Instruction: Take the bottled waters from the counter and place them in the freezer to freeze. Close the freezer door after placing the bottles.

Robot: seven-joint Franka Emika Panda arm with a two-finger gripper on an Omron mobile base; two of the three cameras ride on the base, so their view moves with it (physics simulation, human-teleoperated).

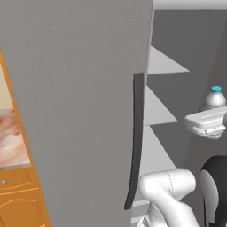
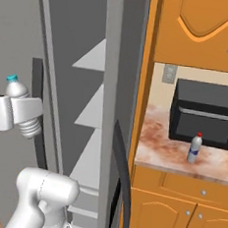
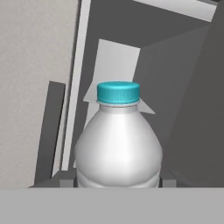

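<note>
My gripper [image 3: 117, 178] is shut on the light-blue-capped bottled water [image 3: 118, 144], held upright with a fingertip [image 3: 65, 179] at each side of its body. The base views show the held bottle [image 1: 215, 97] [image 2: 16, 88] above the white hand, in front of the open freezer [image 1: 177, 53] [image 2: 72, 57] with its grey interior and white shelves [image 1: 162, 62]. The freezer door [image 1: 80, 102] [image 2: 14, 37] stands open to the left, showing its dark bar handle [image 1: 136, 137]. The red-capped bottled water [image 2: 195, 148] stands upright on the counter [image 2: 166, 150].
A black microwave [image 2: 206, 120] sits on the counter just behind the red-capped bottle. The neighbouring grey door [image 2: 118, 62] with its curved dark handle [image 2: 122, 176] stands between the freezer and the counter. Orange cabinets [image 2: 180, 211] run below and above.
</note>
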